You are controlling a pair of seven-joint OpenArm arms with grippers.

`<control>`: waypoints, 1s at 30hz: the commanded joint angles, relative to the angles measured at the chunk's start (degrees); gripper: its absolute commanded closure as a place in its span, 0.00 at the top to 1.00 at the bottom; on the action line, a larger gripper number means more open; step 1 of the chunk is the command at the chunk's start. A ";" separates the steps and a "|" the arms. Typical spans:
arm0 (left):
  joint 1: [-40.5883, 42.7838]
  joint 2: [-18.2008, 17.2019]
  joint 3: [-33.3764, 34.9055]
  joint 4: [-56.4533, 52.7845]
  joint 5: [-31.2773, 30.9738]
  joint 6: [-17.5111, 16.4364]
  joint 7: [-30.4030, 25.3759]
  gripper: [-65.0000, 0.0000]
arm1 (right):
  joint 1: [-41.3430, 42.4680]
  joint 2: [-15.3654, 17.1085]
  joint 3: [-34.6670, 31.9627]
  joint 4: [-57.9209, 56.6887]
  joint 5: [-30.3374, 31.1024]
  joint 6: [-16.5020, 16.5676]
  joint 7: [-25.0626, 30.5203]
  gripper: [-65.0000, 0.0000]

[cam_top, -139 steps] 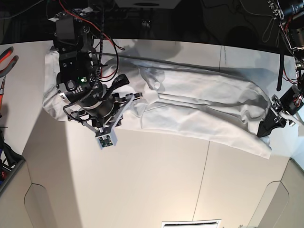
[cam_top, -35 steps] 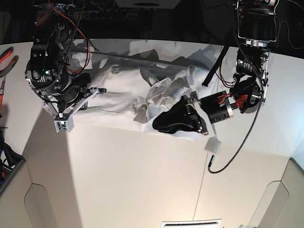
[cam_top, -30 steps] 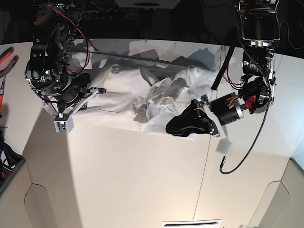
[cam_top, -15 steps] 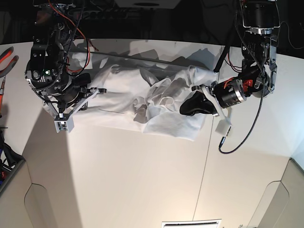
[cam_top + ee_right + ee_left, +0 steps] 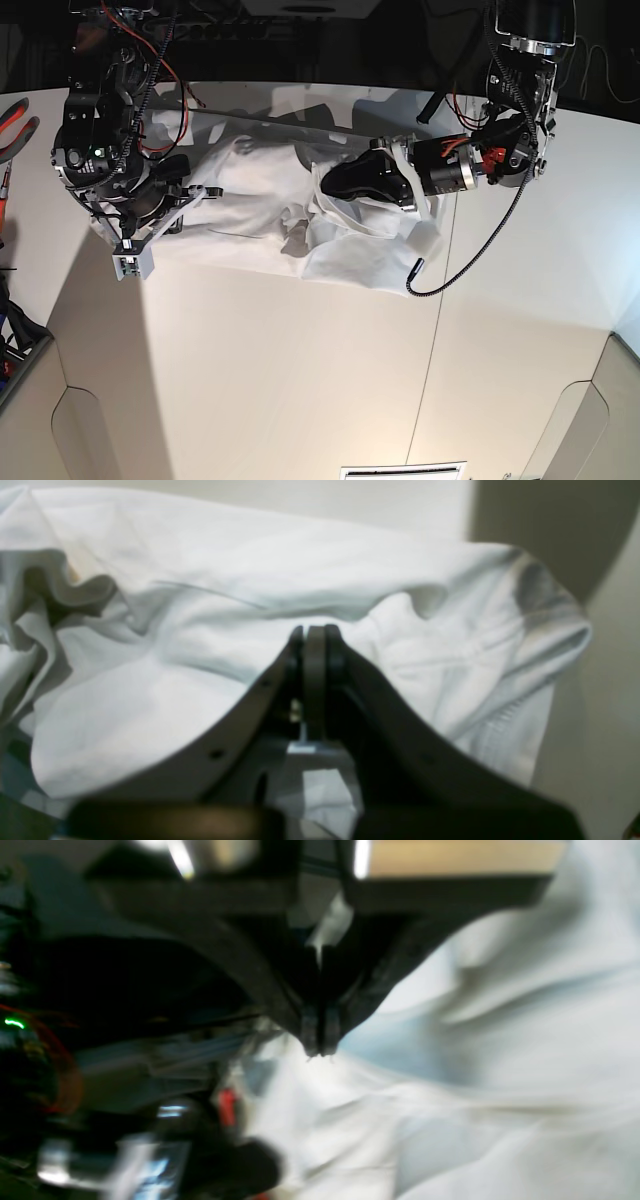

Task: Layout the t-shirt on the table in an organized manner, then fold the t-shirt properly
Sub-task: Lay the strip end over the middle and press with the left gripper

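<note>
The white t-shirt point(image 5: 250, 215) lies bunched along the far side of the table point(image 5: 300, 380), with crumpled folds in its middle. My left gripper point(image 5: 325, 182) hangs over those folds. In the blurred left wrist view it point(image 5: 320, 1047) is shut, its tips right at the t-shirt point(image 5: 500, 1040); no fold shows between them. My right gripper point(image 5: 203, 193) is over the shirt's left part. In the right wrist view it point(image 5: 312, 630) is shut, tips against a ridge of the t-shirt point(image 5: 200, 580). I cannot tell if cloth is pinched.
A black cable point(image 5: 470, 260) loops down from the left arm over the table beside the thin seam point(image 5: 430, 350). Red-handled pliers point(image 5: 15, 125) lie at the left edge. Cut-out corners point(image 5: 70, 420) mark the table's near side.
My left gripper has closed and swung up and left, from the shirt's right edge to over its crumpled middle. The right arm has moved further left.
</note>
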 commanded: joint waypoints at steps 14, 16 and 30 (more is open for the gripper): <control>-1.25 -0.79 -12.72 7.28 22.03 -0.71 -12.61 0.00 | 0.61 0.13 0.04 1.01 0.46 0.44 1.33 0.00; -1.25 -1.16 -12.24 4.68 25.73 -0.71 -15.45 0.00 | 0.61 0.13 0.04 1.01 0.46 0.44 1.42 0.00; -0.74 -1.07 -11.43 -1.57 12.87 -0.71 -9.66 0.00 | 0.61 0.13 0.04 1.01 0.46 0.44 1.55 0.00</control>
